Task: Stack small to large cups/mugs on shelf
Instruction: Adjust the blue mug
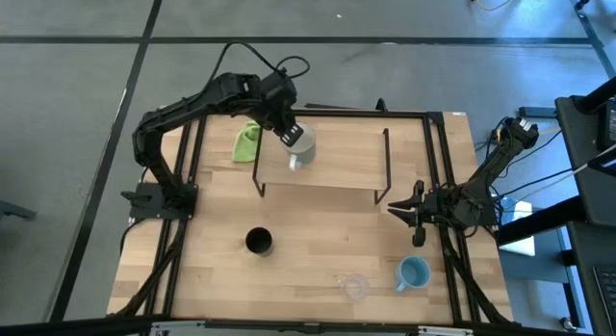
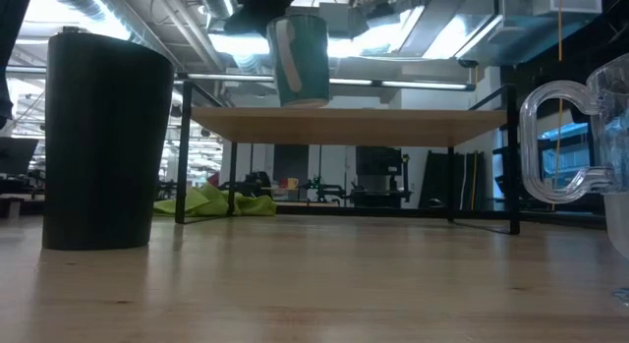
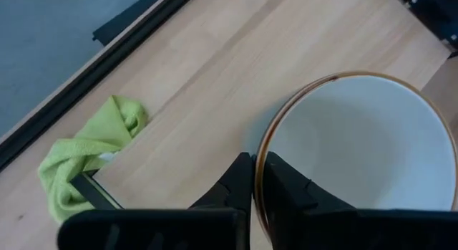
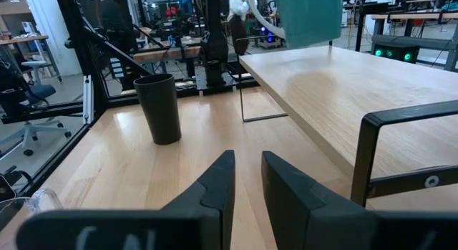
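My left gripper (image 1: 289, 134) is over the left part of the shelf (image 1: 337, 163), shut on a teal-green mug (image 1: 301, 149). In the low view this mug (image 2: 300, 58) shows just above the shelf board (image 2: 393, 127). A black cup (image 1: 258, 243) stands on the table in front of the shelf. A clear cup (image 1: 356, 286) and a light blue mug (image 1: 414, 273) stand near the table's front edge. My right gripper (image 1: 416, 217) waits by the shelf's right end, open, with nothing between its fingers (image 4: 215, 185). My left gripper has the teal-green mug by its rim (image 3: 259, 164). One finger (image 3: 290, 189) is inside the mug and one (image 3: 235, 189) outside, with the wall pinched between them. The fingers come from above, slanting down. The mug hangs upright, mouth up, seemingly clear of the shelf board.
A green cloth (image 1: 247, 143) lies on the table at the shelf's left end, beside a black shelf leg (image 3: 96, 193). The black table frame (image 1: 438, 153) runs along the sides. Bare wooden tabletop (image 1: 327, 235) lies between the black cup and my right gripper.
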### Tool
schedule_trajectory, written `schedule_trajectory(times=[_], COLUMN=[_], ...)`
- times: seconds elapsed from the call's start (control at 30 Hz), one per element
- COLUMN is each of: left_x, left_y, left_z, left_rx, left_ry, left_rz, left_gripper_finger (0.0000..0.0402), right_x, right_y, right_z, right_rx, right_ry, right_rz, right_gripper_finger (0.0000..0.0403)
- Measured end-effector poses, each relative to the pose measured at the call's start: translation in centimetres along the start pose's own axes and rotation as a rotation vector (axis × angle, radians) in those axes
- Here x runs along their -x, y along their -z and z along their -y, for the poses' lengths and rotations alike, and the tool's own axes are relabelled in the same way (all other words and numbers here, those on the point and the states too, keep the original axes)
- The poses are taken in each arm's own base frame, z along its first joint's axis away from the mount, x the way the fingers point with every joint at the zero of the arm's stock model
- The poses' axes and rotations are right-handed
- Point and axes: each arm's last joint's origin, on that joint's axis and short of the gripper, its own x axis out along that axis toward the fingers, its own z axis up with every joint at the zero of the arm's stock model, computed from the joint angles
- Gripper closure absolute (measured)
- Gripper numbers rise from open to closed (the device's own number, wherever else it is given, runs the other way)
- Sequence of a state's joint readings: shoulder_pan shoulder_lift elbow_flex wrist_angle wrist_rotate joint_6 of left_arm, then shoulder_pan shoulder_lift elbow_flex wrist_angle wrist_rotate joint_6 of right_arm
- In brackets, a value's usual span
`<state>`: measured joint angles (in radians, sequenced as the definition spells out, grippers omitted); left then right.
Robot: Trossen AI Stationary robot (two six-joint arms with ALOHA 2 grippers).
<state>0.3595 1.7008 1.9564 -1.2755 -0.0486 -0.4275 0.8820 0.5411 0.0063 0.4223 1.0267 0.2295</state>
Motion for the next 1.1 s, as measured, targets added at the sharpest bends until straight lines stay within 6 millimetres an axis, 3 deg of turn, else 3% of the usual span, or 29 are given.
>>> schedule_trajectory(times=[0.3, 0.6, 1.1], left_x=[0.0, -1.3, -1.1], left_y=[0.1, 0.0, 0.0], left_z=[0.1, 0.3, 0.1], left_rx=[0.008, -0.002, -0.002], left_ry=[0.015, 0.001, -0.006], left_rz=[-0.01, -0.053, -0.047], left_gripper_finger=[0.0386, 0.0386, 0.0386], right_x=[0.0, 0.0, 0.0], right_y=[0.0, 0.0, 0.0], right_z=[0.0, 0.0, 0.0], right_rx=[0.0, -0.001, -0.001], right_ry=[0.0, 0.0, 0.0], right_rz=[0.0, 0.0, 0.0], right_gripper_finger=[0.0331, 0.0331, 0.0331])
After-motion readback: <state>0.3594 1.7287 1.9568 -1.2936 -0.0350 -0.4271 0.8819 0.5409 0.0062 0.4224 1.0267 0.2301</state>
